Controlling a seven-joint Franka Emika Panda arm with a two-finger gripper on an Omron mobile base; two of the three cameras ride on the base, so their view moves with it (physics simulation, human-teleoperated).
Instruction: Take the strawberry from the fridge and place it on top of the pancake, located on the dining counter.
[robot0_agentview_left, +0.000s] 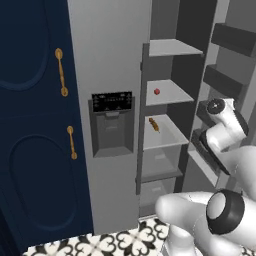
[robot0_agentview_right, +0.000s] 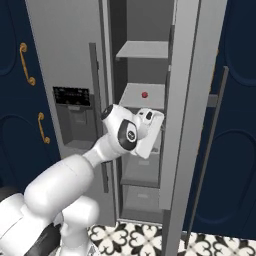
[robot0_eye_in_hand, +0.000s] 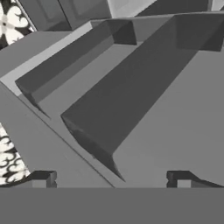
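The strawberry (robot0_agentview_left: 157, 91) sits on a fridge (robot0_agentview_left: 112, 60) shelf, seemingly well apart from the spread, empty fingers (robot0_eye_in_hand: 42, 178).

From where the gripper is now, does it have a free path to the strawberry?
Probably yes. The fridge door stands open, and the strawberry sits alone near its shelf's middle. The open gripper faces the door bins, though, so it must turn first.
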